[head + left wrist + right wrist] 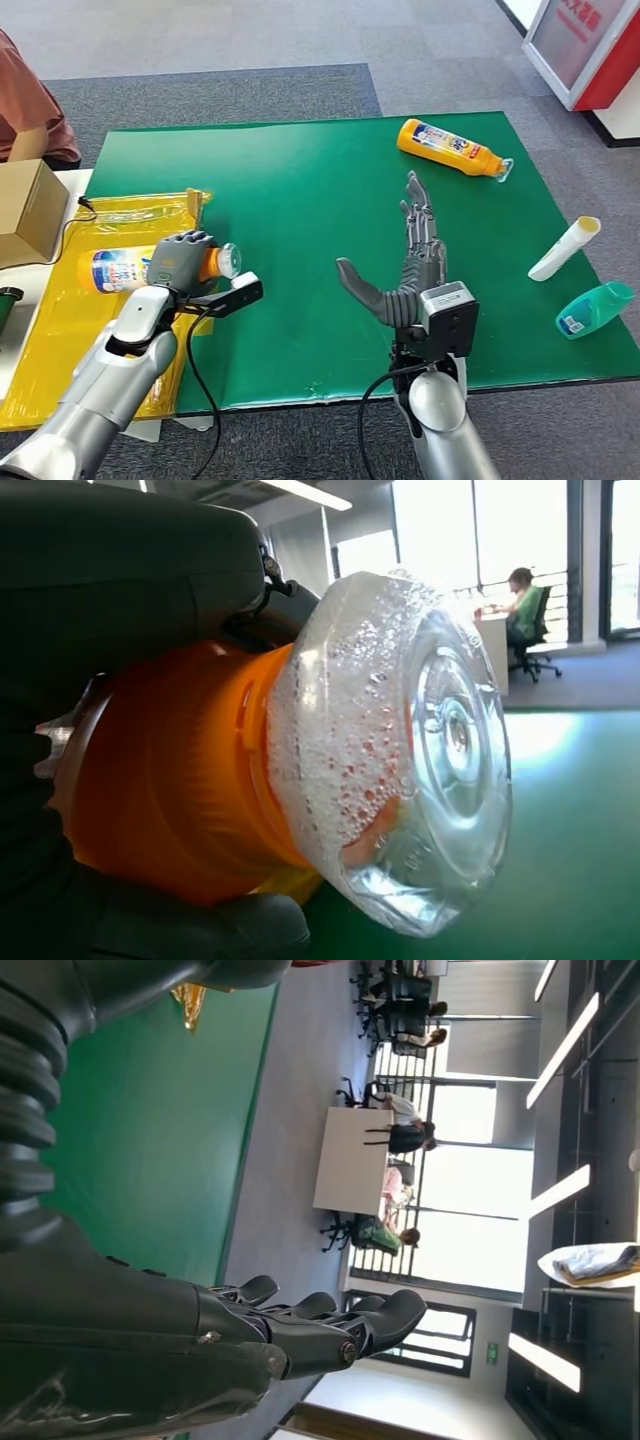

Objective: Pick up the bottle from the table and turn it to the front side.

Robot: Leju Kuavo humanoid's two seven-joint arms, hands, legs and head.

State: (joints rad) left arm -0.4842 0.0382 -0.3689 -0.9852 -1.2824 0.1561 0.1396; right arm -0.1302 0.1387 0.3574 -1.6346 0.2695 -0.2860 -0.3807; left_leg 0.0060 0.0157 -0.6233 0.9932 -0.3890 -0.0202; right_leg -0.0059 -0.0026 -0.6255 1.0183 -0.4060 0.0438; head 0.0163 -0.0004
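The bottle (128,268) is lying sideways over the yellow sheet (53,320) at the worktop's (302,200) left, the left robot hand (181,262) gripping it; the right robot hand (404,270) is hovering spread, holding nothing.

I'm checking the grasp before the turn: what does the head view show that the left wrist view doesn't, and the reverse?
Only the head view shows the bottle's label, the yellow sheet under it, the open right hand and a second orange bottle on the green mat. Only the left wrist view shows foam inside the clear cap. Both show the left hand gripping the bottle near its neck.
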